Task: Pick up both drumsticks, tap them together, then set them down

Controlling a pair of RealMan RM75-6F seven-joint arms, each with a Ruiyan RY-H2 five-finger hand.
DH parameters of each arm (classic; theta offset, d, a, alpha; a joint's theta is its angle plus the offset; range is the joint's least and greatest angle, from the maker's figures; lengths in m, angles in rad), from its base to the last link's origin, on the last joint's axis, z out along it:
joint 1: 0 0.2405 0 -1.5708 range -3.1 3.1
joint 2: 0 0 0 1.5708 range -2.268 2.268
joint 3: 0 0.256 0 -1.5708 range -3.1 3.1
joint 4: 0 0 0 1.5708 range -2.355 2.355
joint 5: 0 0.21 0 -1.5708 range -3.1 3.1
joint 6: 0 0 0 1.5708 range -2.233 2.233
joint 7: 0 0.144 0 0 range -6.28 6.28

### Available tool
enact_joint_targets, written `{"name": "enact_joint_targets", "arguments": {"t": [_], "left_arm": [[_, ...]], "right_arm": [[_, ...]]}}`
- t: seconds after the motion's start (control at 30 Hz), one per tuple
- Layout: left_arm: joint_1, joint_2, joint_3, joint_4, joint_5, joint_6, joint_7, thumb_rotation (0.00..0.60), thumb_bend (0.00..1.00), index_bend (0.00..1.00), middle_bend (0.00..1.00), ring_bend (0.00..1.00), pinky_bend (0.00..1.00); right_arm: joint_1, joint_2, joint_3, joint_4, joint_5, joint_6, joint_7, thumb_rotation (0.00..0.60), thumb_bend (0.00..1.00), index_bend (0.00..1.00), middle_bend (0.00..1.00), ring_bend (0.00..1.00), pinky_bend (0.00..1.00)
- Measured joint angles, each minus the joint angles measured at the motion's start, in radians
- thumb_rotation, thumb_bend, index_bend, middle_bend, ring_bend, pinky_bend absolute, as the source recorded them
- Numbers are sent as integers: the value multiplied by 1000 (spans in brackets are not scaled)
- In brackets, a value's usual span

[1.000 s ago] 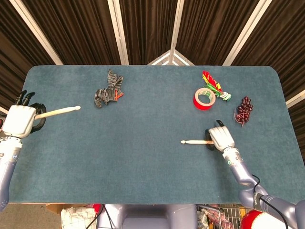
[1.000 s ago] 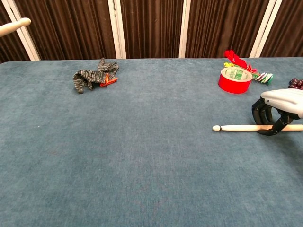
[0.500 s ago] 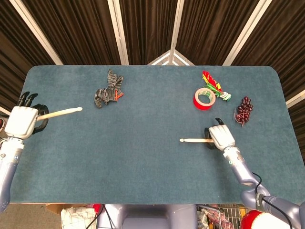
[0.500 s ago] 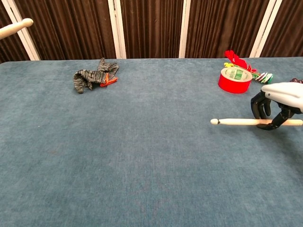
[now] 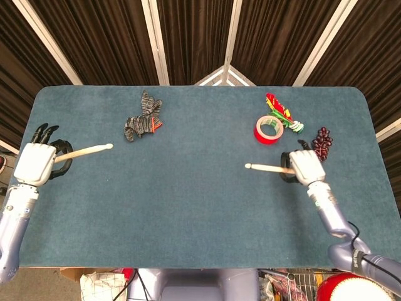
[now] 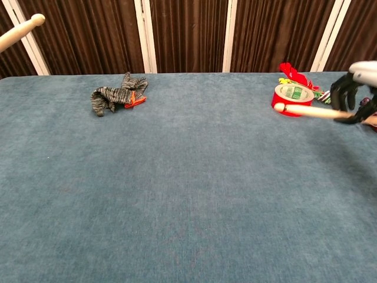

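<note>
While left hand (image 5: 36,163) grips drumstick (image 5: 88,150) at table edge (image 5: 28,119) | mid-table open

A rectangular table with rounded corners, covered in blue-grey felt-like cloth (image 5: 200,207), fills most of both views. Behind its far edge hangs a wall of dark brown pleated curtains (image 5: 194,37), their folds running vertically. Pale off-white slats (image 5: 155,41) cross the curtains at intervals, slanting in the head view and nearly upright in the chest view, where one white slat (image 6: 230,35) stands just right of centre. In the head view two slats meet in a small pale peak (image 5: 227,76) at the middle of the table's far edge. Light falls evenly on the cloth, with only soft shadows.
</note>
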Motion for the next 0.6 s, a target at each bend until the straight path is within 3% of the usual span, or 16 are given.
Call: {"name": "enact_joint_targets", "arguments": {"t": [0.37, 0.6], "left_arm": [[-6, -74, -13, 34, 11, 4, -97, 600, 544, 597, 566, 113, 62], [-28, -143, -30, 86, 17, 4, -139, 600, 544, 598, 566, 113, 62]], "right_arm": [[2, 141, 98, -68, 152, -56, 83, 600, 362, 679, 598, 507, 95], [-10, 202, 126, -64, 154, -78, 186, 600, 362, 685, 598, 507, 95]]}}
